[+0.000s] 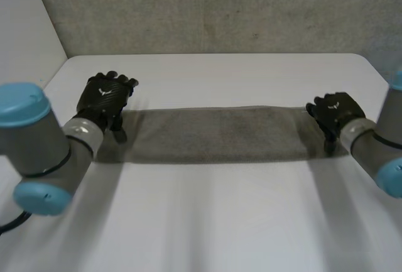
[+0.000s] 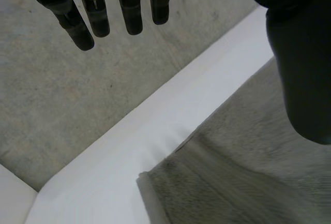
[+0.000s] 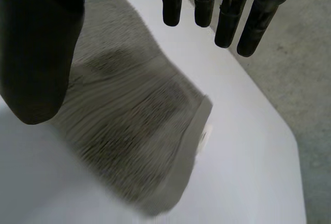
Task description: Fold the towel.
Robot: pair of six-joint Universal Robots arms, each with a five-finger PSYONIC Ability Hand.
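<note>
A grey towel [image 1: 213,135] lies on the white table [image 1: 220,222] as a long narrow strip running left to right. My left hand [image 1: 103,96] hovers at the strip's left end, and my right hand [image 1: 336,110] hovers at its right end. In the left wrist view my left hand [image 2: 302,69] is open, its fingers [image 2: 132,12] straight and apart from the thumb, with the towel's end corner [image 2: 248,172] below it. In the right wrist view my right hand [image 3: 36,53] is open too, above the towel's other end [image 3: 139,141], which carries a small white label [image 3: 204,133].
The table's far edge [image 1: 213,54] runs behind the towel, with a grey wall beyond it. A white wall [image 1: 25,21] stands at the far left. Bare table top stretches in front of the towel.
</note>
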